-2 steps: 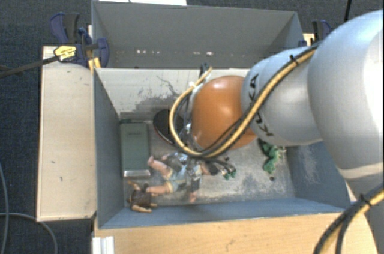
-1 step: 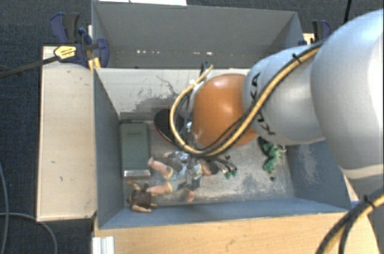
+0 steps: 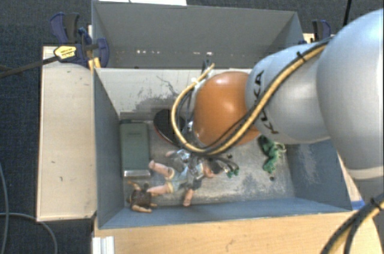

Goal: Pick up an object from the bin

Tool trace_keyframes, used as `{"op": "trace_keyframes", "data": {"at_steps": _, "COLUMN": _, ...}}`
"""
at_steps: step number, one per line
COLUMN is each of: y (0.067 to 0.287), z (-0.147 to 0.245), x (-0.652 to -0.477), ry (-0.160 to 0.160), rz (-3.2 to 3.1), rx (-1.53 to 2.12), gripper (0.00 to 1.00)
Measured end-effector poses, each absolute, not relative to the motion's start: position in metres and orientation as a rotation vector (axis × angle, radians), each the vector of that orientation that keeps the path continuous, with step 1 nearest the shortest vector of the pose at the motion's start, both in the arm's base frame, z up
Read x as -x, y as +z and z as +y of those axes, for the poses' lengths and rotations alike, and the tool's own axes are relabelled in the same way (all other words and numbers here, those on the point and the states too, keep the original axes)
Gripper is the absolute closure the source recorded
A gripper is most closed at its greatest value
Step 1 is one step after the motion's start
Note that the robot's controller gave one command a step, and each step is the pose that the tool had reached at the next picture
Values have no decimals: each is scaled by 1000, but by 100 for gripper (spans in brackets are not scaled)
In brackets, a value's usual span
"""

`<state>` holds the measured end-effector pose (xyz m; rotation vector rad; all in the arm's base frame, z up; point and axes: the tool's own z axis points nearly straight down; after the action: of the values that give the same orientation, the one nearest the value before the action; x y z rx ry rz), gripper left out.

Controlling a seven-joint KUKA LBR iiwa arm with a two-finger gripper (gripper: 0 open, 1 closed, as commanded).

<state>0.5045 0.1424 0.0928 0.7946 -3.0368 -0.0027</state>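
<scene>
Camera view: gripper [image 3: 189,167] is down on the front-middle floor of the bin [image 3: 107,151], in among a small heap of doll-like figures with pinkish limbs. Claw state: can't tell, it's hidden under the orange wrist cover [image 3: 222,105]. Grey-green box [image 3: 135,148] lies by the left wall, dark disc [image 3: 163,123] behind the heap, 1 green toy [image 3: 273,155] well apart on the right.

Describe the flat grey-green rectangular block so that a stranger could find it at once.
Start at the grey metal bin and go to its floor beside the left wall. There lies the flat grey-green rectangular block. Unlike the small pinkish pieces beside it, it is large and straight-edged.
</scene>
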Motion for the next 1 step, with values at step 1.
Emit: {"op": "trace_keyframes", "data": {"at_steps": 1, "y": 115, "z": 142, "x": -504, "ry": -2, "rz": -3035, "rx": -792, "gripper": 100}}
